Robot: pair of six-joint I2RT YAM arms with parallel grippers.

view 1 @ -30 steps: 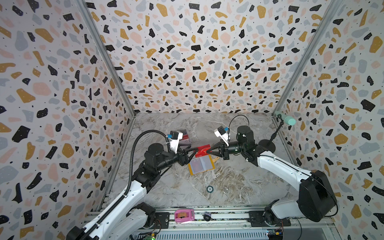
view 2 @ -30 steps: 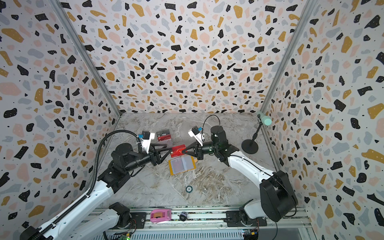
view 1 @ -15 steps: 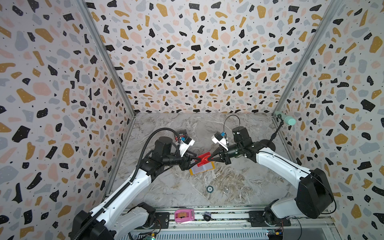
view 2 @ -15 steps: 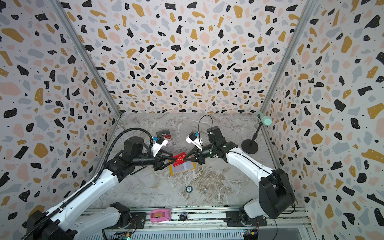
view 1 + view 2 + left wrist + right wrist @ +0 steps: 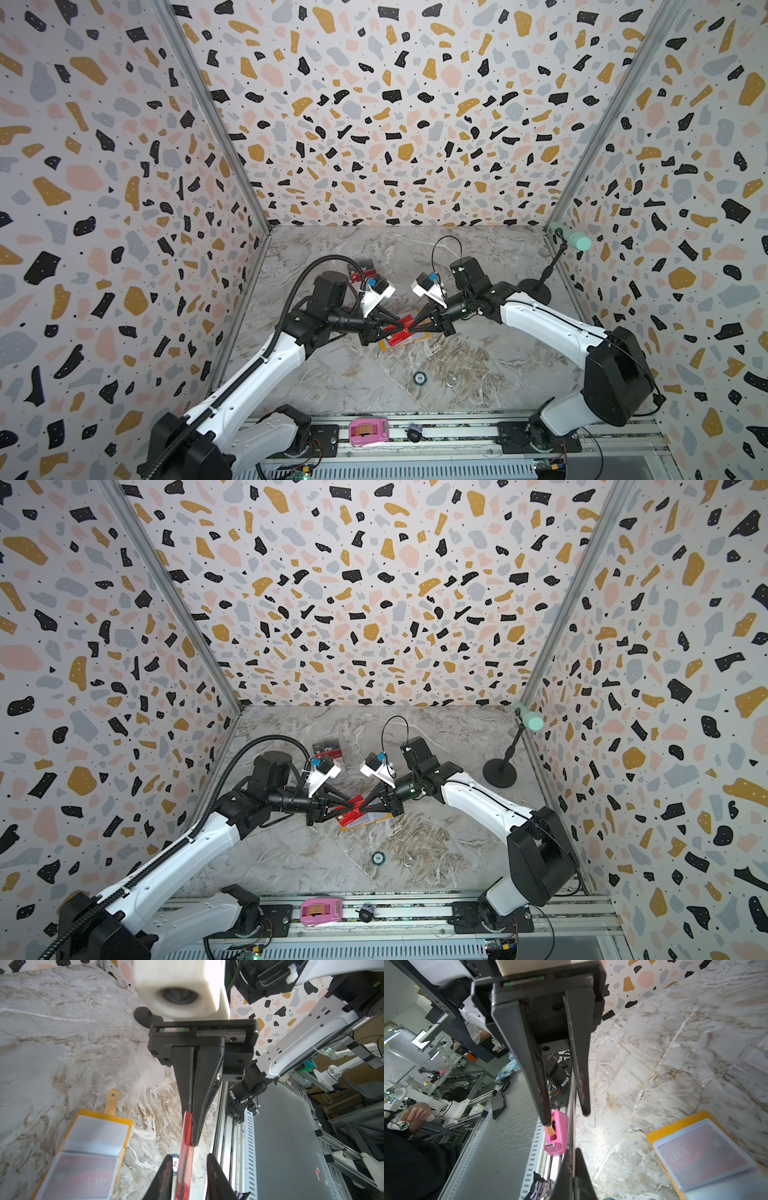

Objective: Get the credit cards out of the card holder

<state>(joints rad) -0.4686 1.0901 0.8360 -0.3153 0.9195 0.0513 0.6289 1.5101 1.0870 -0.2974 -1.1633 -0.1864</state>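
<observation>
Two grippers are hanging tip to tip above the middle of the table [image 5: 332, 374], and we are seeing them best from the wrist cameras. The right gripper [image 5: 192, 1141] is pinching the red card [image 5: 187, 1130] by one end, its fingers [image 5: 205, 1084] pressed together on it, so the card is standing on edge in the air, clear of the table. The left gripper [image 5: 566, 1118] is facing it from the opposite end. Its fingers [image 5: 166, 1174] are sitting one on each side of the card with a gap showing, so we are calling them parted and not gripping.

The card holder [image 5: 675, 1128] is lying open and flat on the table just below the two grippers, with its clear sleeves facing up and its snap tab [image 5: 112, 1101] stretched out on the marble. One sleeve is showing what seems to be a reddish card [image 5: 83, 1174] with "VIP" lettering, though the plastic is blurring it. Behind the left arm, a black card [image 5: 328, 749] with white "Vip" lettering is standing near the back of the table, well apart from the holder.
</observation>
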